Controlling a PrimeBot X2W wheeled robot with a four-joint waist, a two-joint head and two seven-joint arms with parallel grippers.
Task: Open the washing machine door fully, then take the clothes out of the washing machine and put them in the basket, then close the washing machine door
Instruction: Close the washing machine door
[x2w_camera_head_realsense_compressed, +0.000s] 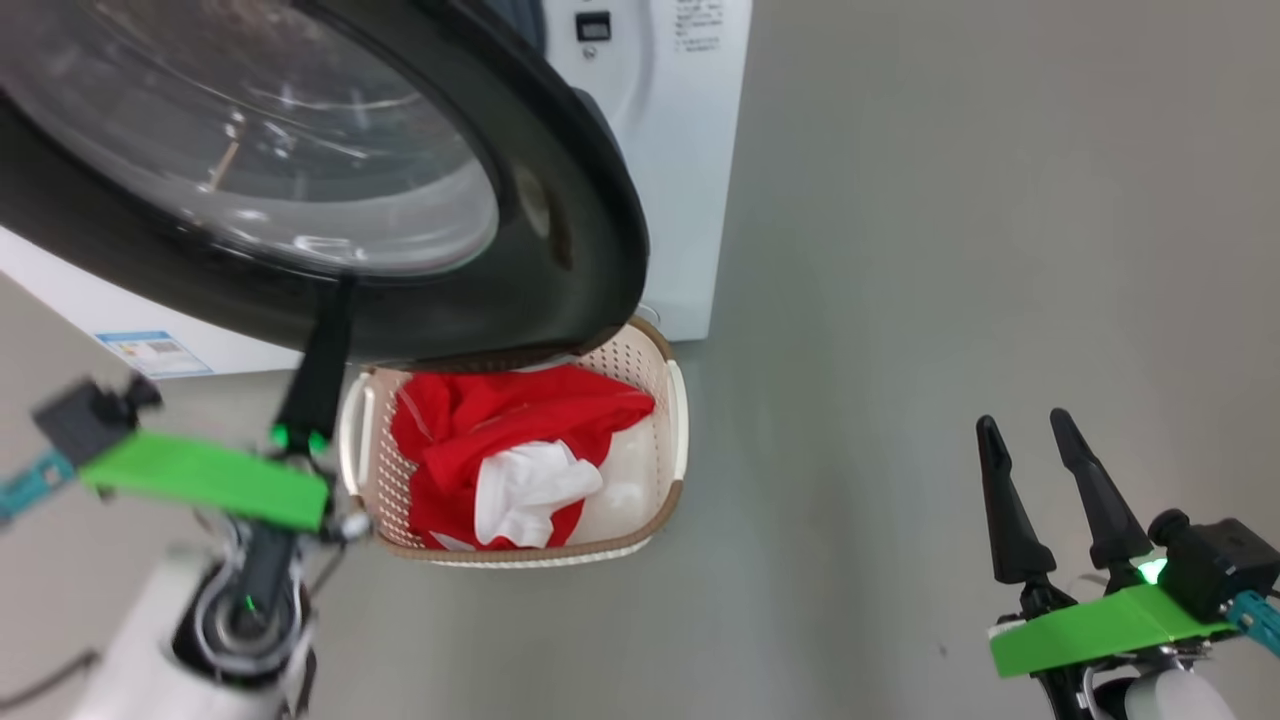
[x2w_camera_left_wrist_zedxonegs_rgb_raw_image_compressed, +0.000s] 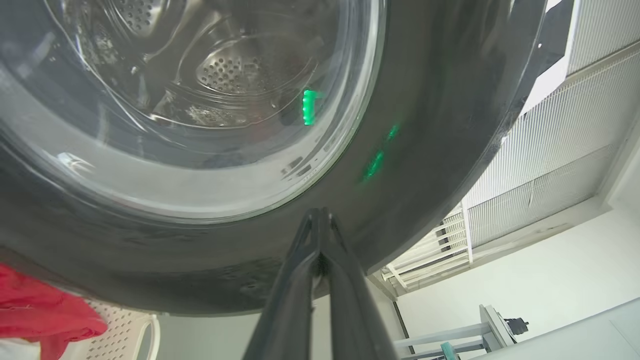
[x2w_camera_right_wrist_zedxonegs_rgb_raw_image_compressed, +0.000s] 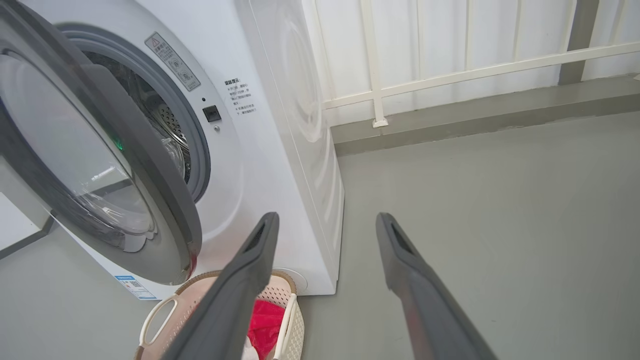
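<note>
Floor: smooth grey floor (x2w_camera_head_realsense_compressed: 900, 300); a white railing (x2w_camera_right_wrist_zedxonegs_rgb_raw_image_compressed: 450, 75) and a pale wall stand beyond it
Machine: big white front-loading washing machine (x2w_camera_right_wrist_zedxonegs_rgb_raw_image_compressed: 260, 175) on the floor; grey rubber ring round a perforated steel drum (x2w_camera_right_wrist_zedxonegs_rgb_raw_image_compressed: 167, 125)
Door: large round door (x2w_camera_head_realsense_compressed: 560, 230), glossy black rim and bulging clear glass; part-open, overhanging the basket
Basket: small cream perforated plastic basket (x2w_camera_head_realsense_compressed: 655, 365) with a brown rim; on the floor just before the machine
Clothes: red and white fabric clothes (x2w_camera_head_realsense_compressed: 500, 430), heaped inside the basket
Left gripper (x2w_camera_head_realsense_compressed: 340, 300): fingers pressed together; tips at the door's black rim, contact hard to confirm
Right gripper (x2w_camera_head_realsense_compressed: 1022, 420): fingers spread apart, holding nothing; well apart from the basket, over the floor
Hidden: basket's far rim lies under the door; small blue sticker (x2w_camera_head_realsense_compressed: 155, 352) too blurred to read
</note>
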